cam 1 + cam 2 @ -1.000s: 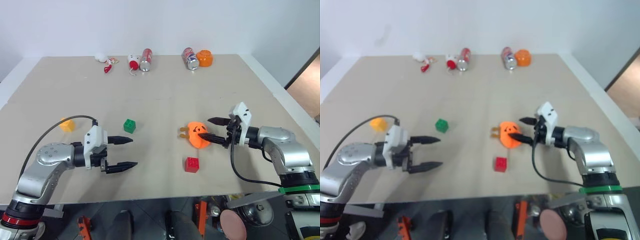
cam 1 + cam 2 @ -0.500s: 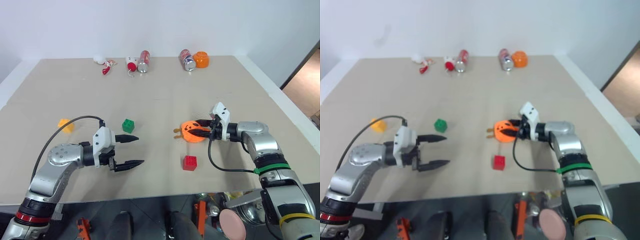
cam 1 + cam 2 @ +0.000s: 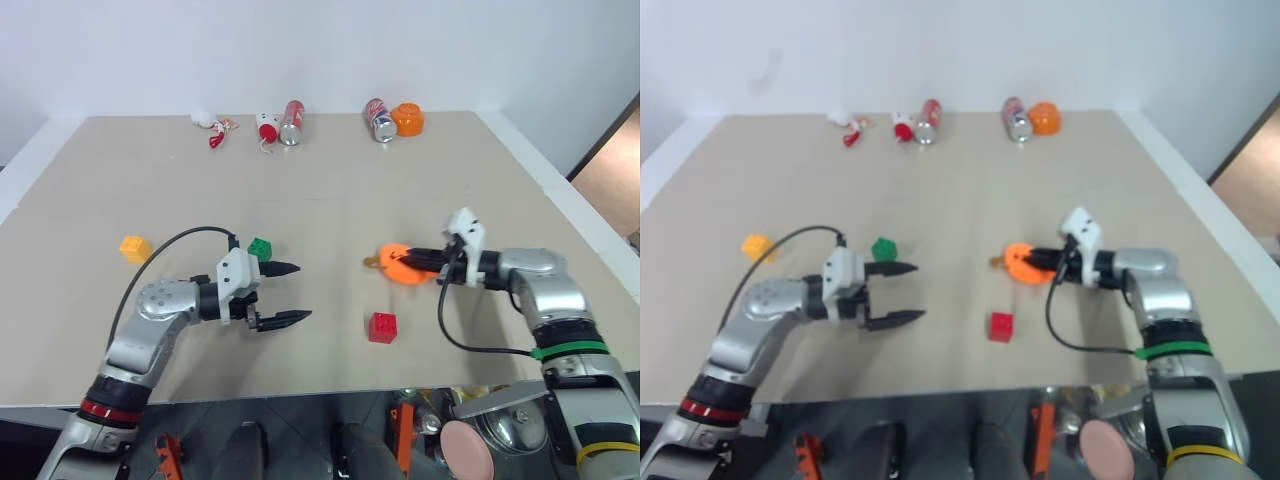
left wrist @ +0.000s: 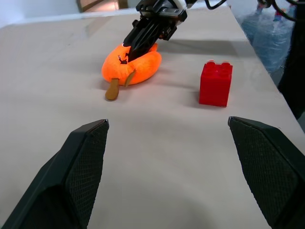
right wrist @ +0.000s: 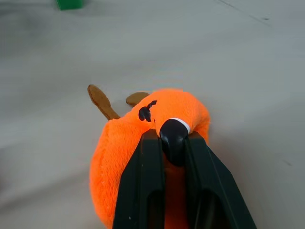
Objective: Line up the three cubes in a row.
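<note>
The right gripper (image 3: 418,260) is clamped on the soft orange plush pumpkin-face toy (image 3: 400,267), its black fingers pinched together into the fabric at the toy's three o'clock edge. The left gripper (image 3: 288,293) is held wide apart and empty, pointed level across the beige tabletop (image 3: 330,190).

The small green studded plastic cube (image 3: 260,248) is seen just beside the left gripper's upper finger, at about eleven o'clock from it. The red studded plastic cube (image 3: 382,327) is found at roughly seven o'clock from the pumpkin toy, near it but apart. The yellow-orange studded cube (image 3: 134,247) lies well off at nine o'clock from the green one. No row is formed yet.

Trouble is to be expected here. If the plush is dragged toward six or seven o'clock, the red cube may be knocked or toppled. The pinch is taken on loose fabric only, so the toy may be dropped mid-move, perhaps onto a cube. The green cube could be nudged away by the left gripper's upper finger if that arm is swung further across.
</note>
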{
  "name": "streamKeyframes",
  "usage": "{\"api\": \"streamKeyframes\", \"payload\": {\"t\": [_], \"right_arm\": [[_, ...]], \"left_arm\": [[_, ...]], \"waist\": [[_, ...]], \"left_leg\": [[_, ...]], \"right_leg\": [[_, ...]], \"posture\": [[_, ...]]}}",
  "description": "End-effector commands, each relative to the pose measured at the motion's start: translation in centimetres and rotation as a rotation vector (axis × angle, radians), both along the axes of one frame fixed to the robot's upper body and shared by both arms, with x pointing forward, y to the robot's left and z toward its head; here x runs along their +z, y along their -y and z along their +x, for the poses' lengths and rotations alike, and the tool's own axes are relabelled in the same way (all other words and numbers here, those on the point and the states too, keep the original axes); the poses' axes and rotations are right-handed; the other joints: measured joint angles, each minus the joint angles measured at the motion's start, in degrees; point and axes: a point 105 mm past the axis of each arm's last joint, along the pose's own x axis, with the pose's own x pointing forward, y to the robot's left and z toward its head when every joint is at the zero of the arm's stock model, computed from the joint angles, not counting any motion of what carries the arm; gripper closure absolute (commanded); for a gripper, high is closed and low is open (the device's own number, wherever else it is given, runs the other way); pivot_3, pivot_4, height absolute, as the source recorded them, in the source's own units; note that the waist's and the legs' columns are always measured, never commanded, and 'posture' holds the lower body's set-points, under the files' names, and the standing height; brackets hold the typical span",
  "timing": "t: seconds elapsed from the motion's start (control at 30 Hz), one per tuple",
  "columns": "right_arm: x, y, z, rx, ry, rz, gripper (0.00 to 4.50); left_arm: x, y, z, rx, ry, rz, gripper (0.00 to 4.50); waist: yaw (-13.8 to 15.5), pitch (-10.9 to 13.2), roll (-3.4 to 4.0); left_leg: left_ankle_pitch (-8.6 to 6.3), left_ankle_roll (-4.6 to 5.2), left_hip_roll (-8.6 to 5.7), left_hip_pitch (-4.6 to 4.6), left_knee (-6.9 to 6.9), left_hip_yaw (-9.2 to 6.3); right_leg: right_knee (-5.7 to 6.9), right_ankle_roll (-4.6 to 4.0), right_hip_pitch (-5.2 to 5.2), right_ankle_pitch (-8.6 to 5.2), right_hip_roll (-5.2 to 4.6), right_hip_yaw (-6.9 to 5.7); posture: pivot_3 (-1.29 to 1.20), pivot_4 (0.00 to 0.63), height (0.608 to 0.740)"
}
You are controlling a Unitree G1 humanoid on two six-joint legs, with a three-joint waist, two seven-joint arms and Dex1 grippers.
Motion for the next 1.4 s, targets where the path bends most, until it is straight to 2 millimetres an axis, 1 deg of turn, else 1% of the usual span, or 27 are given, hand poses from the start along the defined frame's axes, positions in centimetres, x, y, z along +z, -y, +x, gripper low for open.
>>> {"api": "streamKeyframes", "payload": {"t": [0.03,0.13,0.23,0.3,0.33,0.43,0.47,0.57,0.63,0.67,0.8,0.87,0.93,1.0,1.07,1.13,1.23,1.4], "right_arm": [[5.2,5.7,0.8,-0.24,0.188,0.007,4.15],[6.7,8.3,0.7,-0.357,0.243,0.016,4.15],[7.3,10.2,0.9,-0.479,0.298,0.001,4.15],[7.3,11.5,1.2,-0.587,0.346,-0.019,3.5],[7.3,11.9,1.3,-0.616,0.363,-0.019,3.26],[6.7,11.9,1.7,-0.678,0.391,0.004,2.15],[6.6,11.9,1.8,-0.694,0.395,0.017,1.84],[6.5,11.7,2.1,-0.725,0.406,0.038,0.85],[6.6,11.8,2.2,-0.752,0.415,0.051,0.09],[6.7,12.0,2.2,-0.769,0.415,0.059,0.01],[7.5,12.4,2.2,-0.791,0.427,0.124,0.01],[8.3,12.3,2.2,-0.791,0.45,0.172,0.01],[9.4,11.2,2.2,-0.724,0.471,0.224,0.01],[9.9,8.8,1.7,-0.557,0.442,0.258,0.01],[9.6,5.7,0.4,-0.343,0.391,0.231,0.01],[8.7,3.5,-1.1,-0.178,0.322,0.146,0.01],[7.0,2.1,-2.5,-0.061,0.222,0.022,0.01],[4.9,0.1,-5.9,0.144,0.041,-0.048,0.01]], "left_arm": [[0.5,0.9,0.1,-0.023,0.041,-0.012,0.33],[0.4,1.3,0.2,-0.03,0.045,-0.016,0.33],[0.3,1.7,0.3,-0.034,0.047,-0.024,0.33],[0.4,2.0,0.4,-0.035,0.046,-0.04,0.33],[0.4,2.1,0.4,-0.035,0.045,-0.045,0.33],[0.1,2.2,0.2,-0.037,0.043,-0.04,0.33],[0.1,2.3,0.2,-0.037,0.041,-0.04,0.33],[0.1,2.2,0.3,-0.022,0.04,-0.042,0.33],[0.1,2.2,0.4,-0.016,0.038,-0.045,0.33],[0.1,2.2,0.4,-0.016,0.038,-0.047,0.33],[0.1,2.2,0.2,-0.014,0.029,-0.059,0.33],[0.2,2.2,0.1,-0.019,0.025,-0.068,0.33],[0.6,2.1,-0.1,-0.027,0.02,-0.09,0.33],[1.2,1.9,-0.4,-0.043,0.024,-0.109,0.33],[1.4,1.6,-0.7,-0.063,0.042,-0.106,0.33],[1.3,0.9,-1.2,-0.106,0.051,-0.077,0.33],[1.4,-0.5,-1.4,-0.138,0.049,-0.041,0.33],[0.9,-2.2,-1.9,-0.188,0.035,0.032,0.33]], "waist": [[0.0,0.0,0.0],[-0.2,0.0,-0.01],[-0.7,0.0,-0.01],[-1.1,0.0,-0.01],[-1.3,0.0,-0.01],[-1.9,0.0,-0.01],[-2.0,0.0,-0.01],[-2.2,0.0,-0.01],[-2.2,0.0,-0.01],[-2.2,0.0,-0.01],[-2.2,0.0,-0.01],[-2.3,0.0,-0.01],[-2.3,0.0,-0.01],[-2.4,0.0,0.0],[-2.5,0.0,0.0],[-2.4,0.0,0.01],[-2.4,0.0,0.01],[-2.4,0.0,0.01]], "left_leg": [[0.0,0.0,-0.01,0.0,0.0,0.02],[-0.01,0.01,-0.02,0.04,-0.02,0.01],[-0.03,0.05,0.02,0.15,-0.06,-0.01],[-0.03,0.05,0.01,0.16,-0.06,0.0],[-0.03,0.06,-0.01,0.16,-0.04,0.0],[-0.01,0.08,-0.08,0.16,0.0,0.0],[-0.01,0.08,-0.11,0.19,0.01,0.01],[-0.01,0.09,-0.16,0.24,0.01,0.01],[0.01,0.11,-0.16,0.24,0.01,0.01],[0.01,0.11,-0.17,0.24,0.01,0.01],[0.01,0.12,-0.22,0.23,0.01,0.06],[0.01,0.12,-0.23,0.24,0.01,0.09],[0.01,0.12,-0.23,0.24,0.0,0.11],[0.01,0.12,-0.22,0.25,0.0,0.11],[0.01,0.12,-0.22,0.26,-0.02,0.1],[0.0,0.13,-0.2,0.29,-0.04,0.07],[-0.02,0.15,-0.19,0.28,-0.05,0.05],[-0.02,0.14,-0.2,0.27,0.0,0.09]], "right_leg": [[0.0,0.02,0.0,0.01,0.0,0.04],[0.0,0.02,-0.01,0.01,0.04,0.08],[0.0,0.01,0.03,0.01,0.1,0.1],[0.0,0.01,0.02,0.01,0.12,0.15],[0.0,0.01,0.03,0.01,0.11,0.18],[0.0,0.06,0.04,0.04,0.1,0.31],[0.0,0.1,0.04,0.06,0.11,0.38],[0.0,0.16,0.05,0.11,0.13,0.51],[0.0,0.17,0.05,0.12,0.16,0.54],[0.0,0.17,0.05,0.12,0.16,0.57],[0.0,0.2,0.05,0.13,0.16,0.71],[0.0,0.22,0.04,0.14,0.17,0.77],[0.0,0.22,0.03,0.15,0.19,0.81],[0.0,0.23,0.04,0.15,0.22,0.83],[0.0,0.24,0.03,0.15,0.25,0.88],[0.02,0.24,0.06,0.15,0.35,0.98],[0.08,0.23,0.03,0.15,0.44,1.12],[0.07,0.2,0.0,0.12,0.41,1.14]], "posture": [[0.0,0.15,0.74],[0.0,0.15,0.74],[0.0,0.15,0.74],[0.0,0.15,0.74],[0.0,0.15,0.74],[0.0,0.15,0.74],[0.0,0.15,0.74],[0.0,0.15,0.74],[0.0,0.15,0.74],[0.0,0.15,0.74],[0.0,0.15,0.74],[0.0,0.15,0.74],[0.0,0.15,0.74],[0.0,0.15,0.74],[0.0,0.15,0.74],[0.0,0.15,0.74],[0.0,0.15,0.74],[0.0,0.15,0.74]]}}
